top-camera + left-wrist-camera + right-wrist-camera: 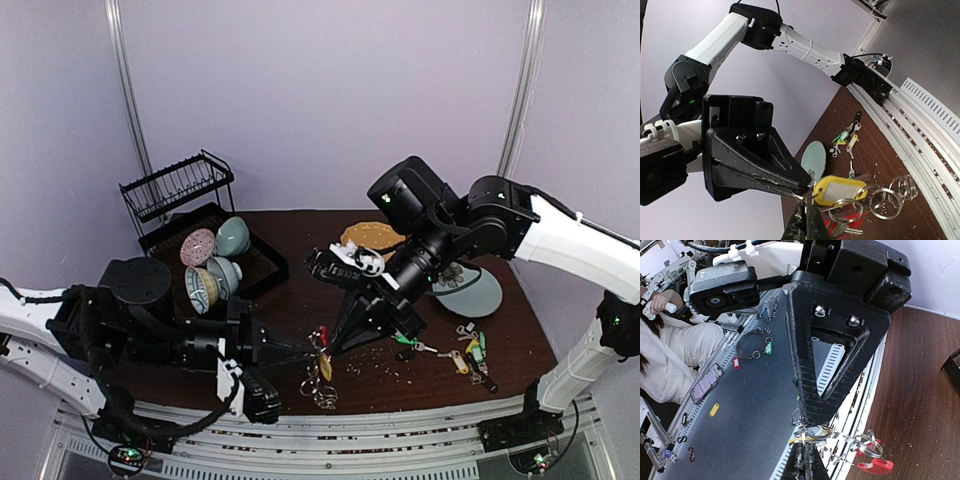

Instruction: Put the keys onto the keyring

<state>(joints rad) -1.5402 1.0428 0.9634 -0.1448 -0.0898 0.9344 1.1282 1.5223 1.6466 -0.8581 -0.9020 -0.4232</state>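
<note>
The top camera sits high behind my bases and looks down over the whole table, the keyring (322, 368) low and central. My left wrist camera peers past my left fingers (807, 227), tight on the keyring, towards my right arm (805, 45). My right wrist camera, equally close, faces back towards my left arm (720, 287). All three share the keyring.

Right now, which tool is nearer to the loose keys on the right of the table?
Right. The right tool reaches the keyring from the side of the loose keys; the left tool comes from the opposite side, farther from them.
</note>
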